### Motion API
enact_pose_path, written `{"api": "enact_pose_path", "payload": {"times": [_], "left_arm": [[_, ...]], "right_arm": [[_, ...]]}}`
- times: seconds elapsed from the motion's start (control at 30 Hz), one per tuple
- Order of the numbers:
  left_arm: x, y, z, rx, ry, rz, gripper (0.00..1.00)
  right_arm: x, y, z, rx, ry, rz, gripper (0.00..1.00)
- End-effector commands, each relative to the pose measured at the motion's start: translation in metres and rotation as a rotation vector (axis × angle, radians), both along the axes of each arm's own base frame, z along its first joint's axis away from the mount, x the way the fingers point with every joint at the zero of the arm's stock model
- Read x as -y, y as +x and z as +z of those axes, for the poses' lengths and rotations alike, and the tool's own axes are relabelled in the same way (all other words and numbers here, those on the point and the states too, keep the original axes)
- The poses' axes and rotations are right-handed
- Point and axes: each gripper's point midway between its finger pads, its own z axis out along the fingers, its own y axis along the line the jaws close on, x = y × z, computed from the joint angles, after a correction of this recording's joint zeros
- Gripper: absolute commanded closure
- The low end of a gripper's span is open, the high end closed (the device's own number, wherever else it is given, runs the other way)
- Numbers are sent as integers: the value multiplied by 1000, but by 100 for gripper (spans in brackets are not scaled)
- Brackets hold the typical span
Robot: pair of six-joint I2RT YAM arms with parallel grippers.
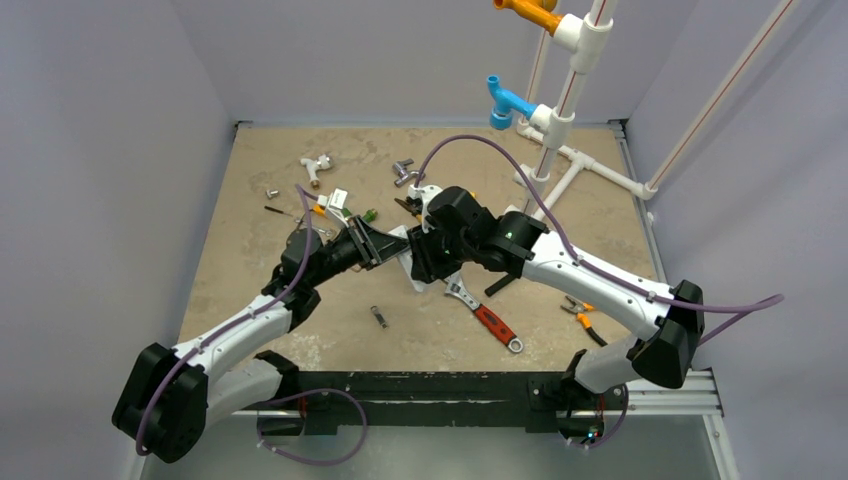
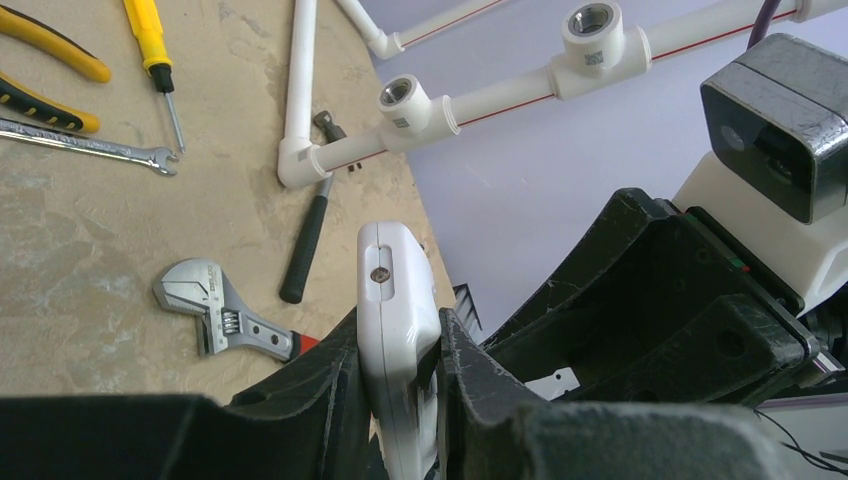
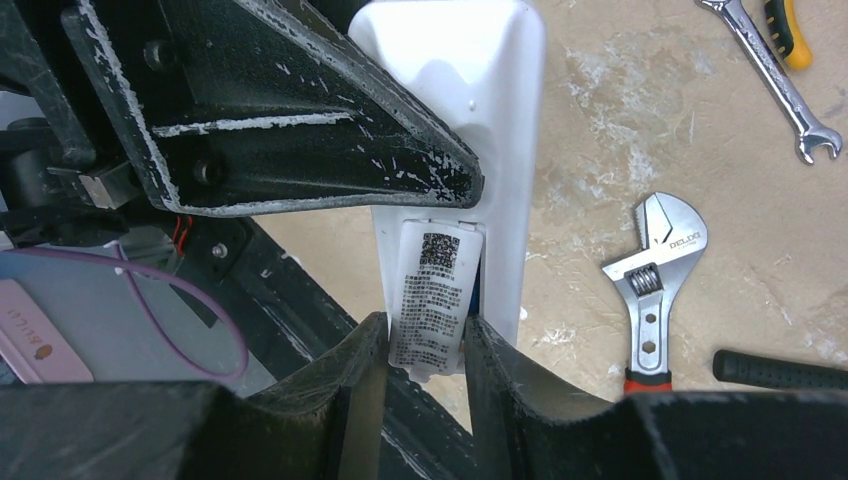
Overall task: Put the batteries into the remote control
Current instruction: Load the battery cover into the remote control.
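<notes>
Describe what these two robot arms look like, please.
The left arm and right arm have white shells with chunky black joints; a thin purple cable loops along each. The left end effector and right end effector each carry two black wedge-shaped fingers, scuffed with pale scratches.

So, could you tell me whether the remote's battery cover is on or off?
On, or nearly: the labelled cover lies on the remote control's back, between the right gripper's fingers. Whether it is latched, I cannot tell.
</notes>
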Motion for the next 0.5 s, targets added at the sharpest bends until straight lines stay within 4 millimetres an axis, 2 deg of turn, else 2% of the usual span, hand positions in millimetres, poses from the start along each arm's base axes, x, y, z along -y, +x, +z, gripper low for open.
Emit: {"api": "enact_pose_path", "payload": {"times": [0.0, 0.47], "left_arm": [[7, -8, 24, 62, -80, -53, 100], [8, -9, 22, 51, -88, -63, 100]], "right_arm": [[-9, 12, 21, 67, 45, -10, 68], [4, 19, 19, 113, -16, -29, 68]]}}
